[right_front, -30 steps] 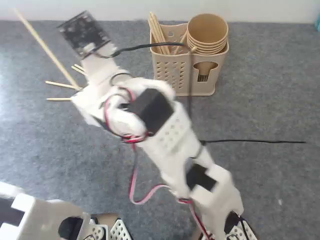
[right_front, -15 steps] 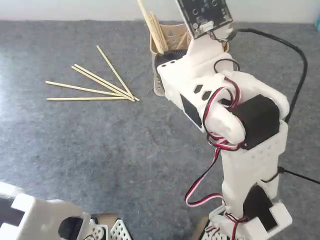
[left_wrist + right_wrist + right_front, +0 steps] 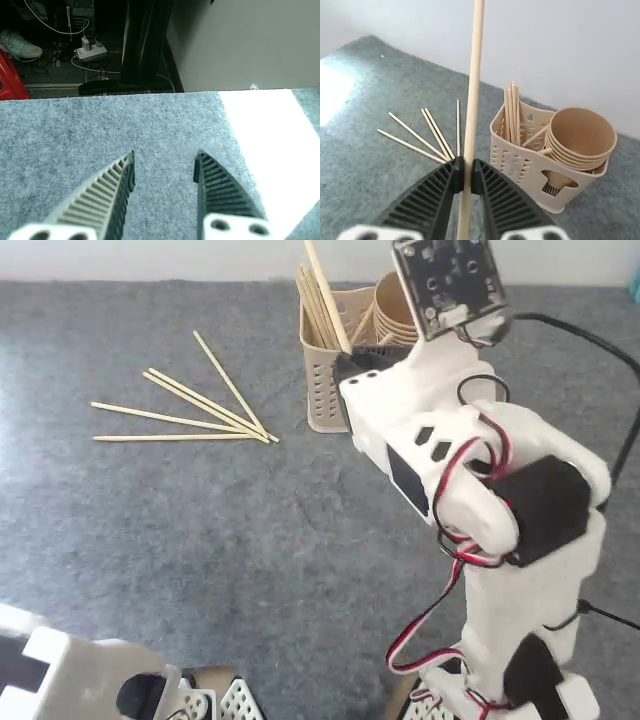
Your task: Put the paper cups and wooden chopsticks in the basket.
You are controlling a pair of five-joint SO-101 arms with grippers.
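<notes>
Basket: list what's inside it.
A nested stack of paper cups sits in one compartment of the basket; several wooden chopsticks stand in the other. The basket's walls hide the chopsticks' lower ends and the cups' bottoms.

I log an office-like workroom: power strip, loose cables and a shoe lie just beyond the grey mat.

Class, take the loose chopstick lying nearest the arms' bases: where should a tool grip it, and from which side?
Probably grip the chopstick near its end away from the basket, from straight above, straddling the shaft: it lies flat, and there it fans clear of the other chopsticks.
</notes>
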